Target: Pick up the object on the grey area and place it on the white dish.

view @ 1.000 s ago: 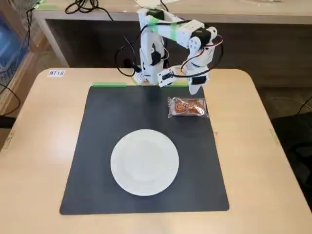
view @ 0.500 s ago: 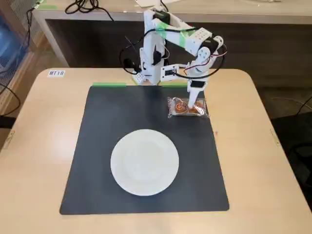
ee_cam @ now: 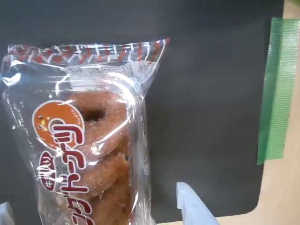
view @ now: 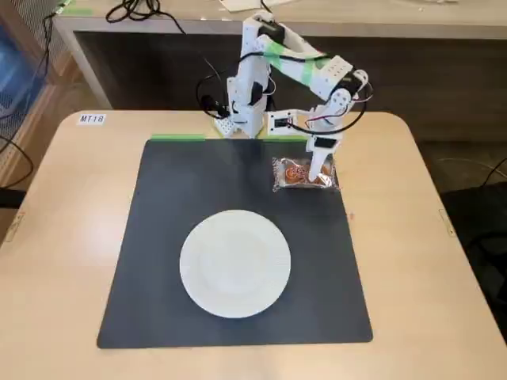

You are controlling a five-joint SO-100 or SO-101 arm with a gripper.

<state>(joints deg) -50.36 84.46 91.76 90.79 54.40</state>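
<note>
While the pastry (view: 305, 174) lies on the far right part of the mat (view: 158, 261), the claw (view: 319, 176) hangs straight down over it — right on top, not off to a side. In the fixed view the packet's long axis runs left to right; in the wrist view it runs up the picture, between two pale finger tips (ee_cam: 192, 206) at the bottom edge. So the fingers seem to straddle the narrow width, one on each side. They stand apart, with the packet (ee_cam: 89, 140) between them, and I cannot tell whether either touches the wrapper yet. My guess: the next move is a plain squeeze across the short side. The dish (view: 235, 263) sits nearer and to the left, well apart from the packet.
</note>
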